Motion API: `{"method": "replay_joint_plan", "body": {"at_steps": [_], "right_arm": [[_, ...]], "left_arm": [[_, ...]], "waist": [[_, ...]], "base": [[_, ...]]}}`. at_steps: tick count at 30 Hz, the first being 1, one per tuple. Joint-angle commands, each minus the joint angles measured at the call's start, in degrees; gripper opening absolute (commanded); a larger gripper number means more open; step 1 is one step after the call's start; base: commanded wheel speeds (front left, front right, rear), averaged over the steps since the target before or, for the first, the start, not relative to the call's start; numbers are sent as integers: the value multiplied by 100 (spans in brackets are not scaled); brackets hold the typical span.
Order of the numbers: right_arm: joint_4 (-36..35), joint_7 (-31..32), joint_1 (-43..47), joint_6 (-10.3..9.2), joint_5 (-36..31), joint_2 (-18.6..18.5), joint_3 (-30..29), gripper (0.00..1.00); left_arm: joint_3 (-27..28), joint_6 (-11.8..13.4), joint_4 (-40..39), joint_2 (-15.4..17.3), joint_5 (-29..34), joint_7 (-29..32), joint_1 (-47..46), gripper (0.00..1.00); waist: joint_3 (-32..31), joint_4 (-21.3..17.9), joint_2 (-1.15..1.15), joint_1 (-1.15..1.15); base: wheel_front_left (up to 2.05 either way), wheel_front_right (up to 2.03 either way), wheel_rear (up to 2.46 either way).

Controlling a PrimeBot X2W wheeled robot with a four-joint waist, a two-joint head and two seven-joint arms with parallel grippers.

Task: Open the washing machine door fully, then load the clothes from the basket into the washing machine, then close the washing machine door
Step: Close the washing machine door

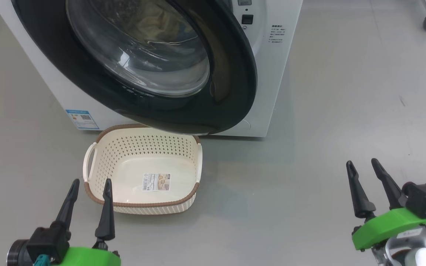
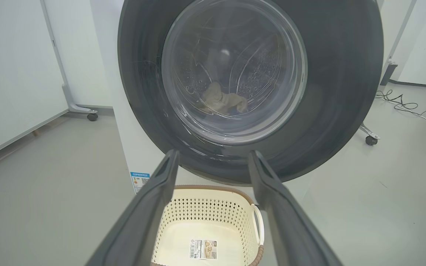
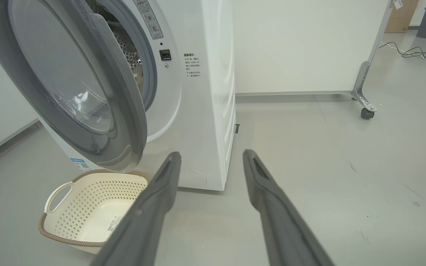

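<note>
The white washing machine (image 1: 272,77) fills the upper head view. Its round door (image 1: 231,85), black-rimmed with a glass bowl, stands partly ajar, its right edge off the front, as the right wrist view shows (image 3: 124,122). Through the glass, pale clothes (image 2: 222,100) lie in the steel drum. The cream basket (image 1: 142,147) sits on the floor below the door with nothing in it but its label. My left gripper (image 1: 91,186) is open at the basket's near left corner. My right gripper (image 1: 361,163) is open over bare floor, well right of the machine.
A blue sticker (image 1: 82,119) marks the machine's lower left front. White wheeled panels stand behind, with casters (image 3: 365,112) and cables (image 2: 405,107) on the floor to the right. Grey floor (image 1: 290,192) spreads wide between the basket and my right gripper.
</note>
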Motion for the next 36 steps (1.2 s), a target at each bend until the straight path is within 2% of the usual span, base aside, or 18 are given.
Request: {"method": "replay_joint_plan", "body": {"at_steps": [1, 8, 14, 23, 36], "right_arm": [[-203, -5, -315, 58, -34, -87, 85, 0], [-119, -36, -822, 58, 44, -287, 51, 0], [458, -72, -1798, 58, 199, -541, 679, 0], [1651, -102, -2863, 58, 616, -802, 1773, 0], [3797, -520, -4204, 58, 1026, -900, 2427, 0]], "left_arm": [[226, -50, -153, 38, 65, -55, -282, 100], [123, -151, -118, -65, 141, -56, -466, 100], [-15, -320, 29, -209, 207, -56, -665, 100], [-156, -548, 265, -522, 304, -56, -963, 100], [-281, -806, 473, -827, 441, -56, -1158, 100]], "waist": [[23, 43, 0, 0], [157, 271, 0, 0], [230, 616, 0, 0], [318, 1276, 0, 0], [488, 1837, 0, 0]], "base": [[0, 0, 0], [0, 0, 0], [0, 0, 0], [0, 0, 0], [0, 0, 0]]}}
